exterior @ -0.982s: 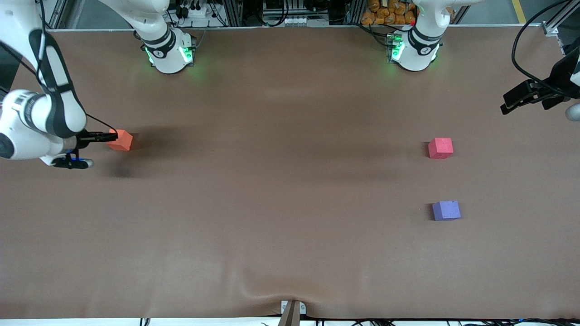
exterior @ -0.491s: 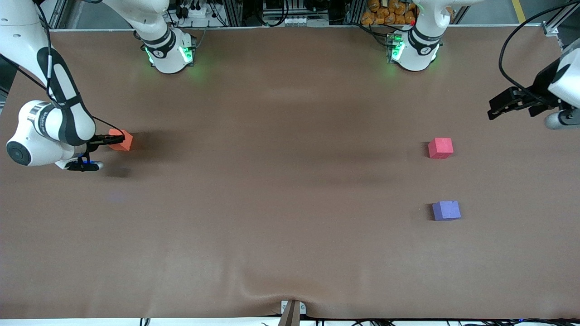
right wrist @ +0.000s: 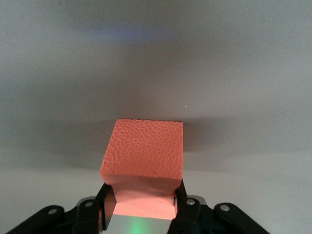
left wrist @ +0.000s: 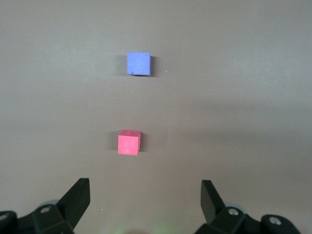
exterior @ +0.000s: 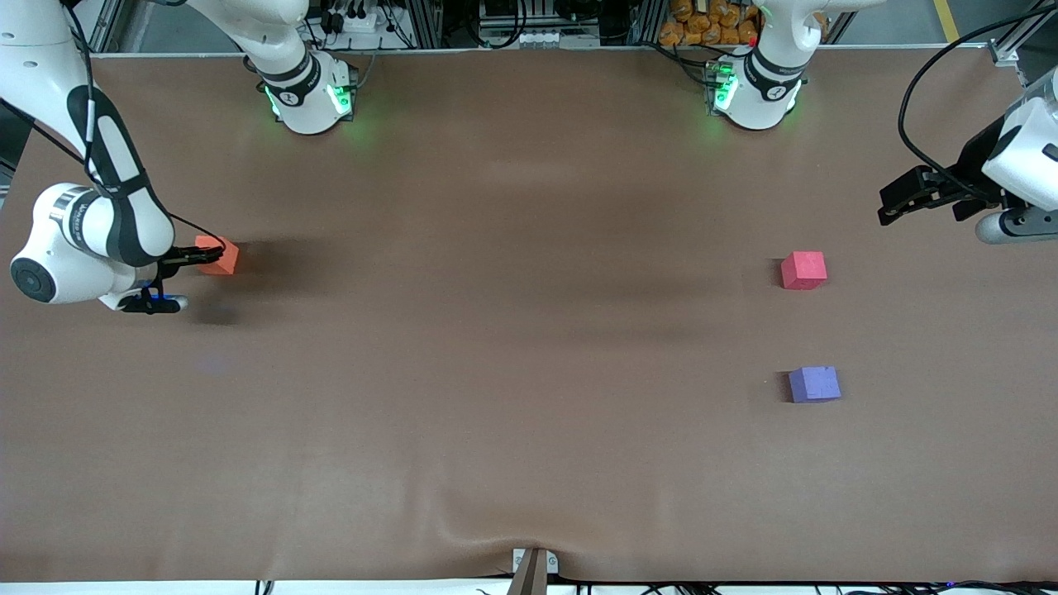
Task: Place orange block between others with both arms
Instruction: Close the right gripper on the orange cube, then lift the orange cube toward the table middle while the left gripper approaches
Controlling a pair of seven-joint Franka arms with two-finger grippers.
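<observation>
The orange block (exterior: 219,255) rests on the brown table near the right arm's end, and my right gripper (exterior: 201,253) is shut on it. In the right wrist view the black fingers (right wrist: 108,197) press into the sides of the orange block (right wrist: 144,151), denting the foam. The red-pink cube (exterior: 803,269) and the purple-blue cube (exterior: 814,384) sit apart toward the left arm's end, the purple-blue one nearer the front camera. My left gripper (exterior: 891,207) hangs open over bare table at that end. The left wrist view shows both the red-pink cube (left wrist: 129,143) and the purple-blue cube (left wrist: 139,64) ahead of my left gripper (left wrist: 145,191).
The brown table cover (exterior: 512,372) has a wrinkle near a clamp (exterior: 533,566) at the front edge. The two arm bases (exterior: 310,95) stand lit green along the back edge. A black cable (exterior: 917,107) loops above the left arm's end.
My right gripper has shut on the orange block, which shifted slightly. My left gripper has drifted a little inward over the table, toward the two cubes.
</observation>
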